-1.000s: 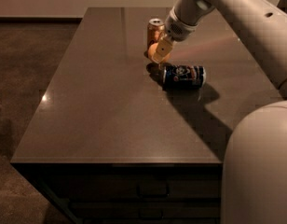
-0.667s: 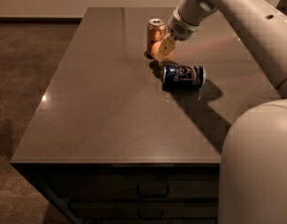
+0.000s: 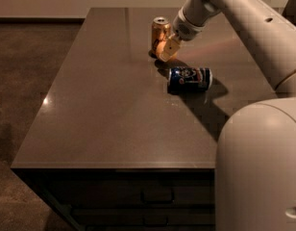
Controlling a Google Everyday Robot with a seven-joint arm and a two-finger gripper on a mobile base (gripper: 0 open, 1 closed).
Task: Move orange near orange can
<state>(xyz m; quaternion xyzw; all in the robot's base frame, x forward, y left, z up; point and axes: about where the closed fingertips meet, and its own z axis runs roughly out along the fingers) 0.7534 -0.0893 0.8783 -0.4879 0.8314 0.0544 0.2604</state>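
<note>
The orange can stands upright on the far middle of the dark table. My gripper reaches down from the upper right and sits just in front and to the right of the can, low over the tabletop. It is opening around the orange, a small round orange shape at its tip, which is almost touching the can's lower side. Most of the orange is covered by the gripper.
A dark blue can with a white-and-red label lies on its side just in front of the gripper. My arm crosses the table's right side and my base fills the lower right. The floor is at the left.
The gripper with the orange has barely shifted, staying next to the orange can. Both cans are where they were.
</note>
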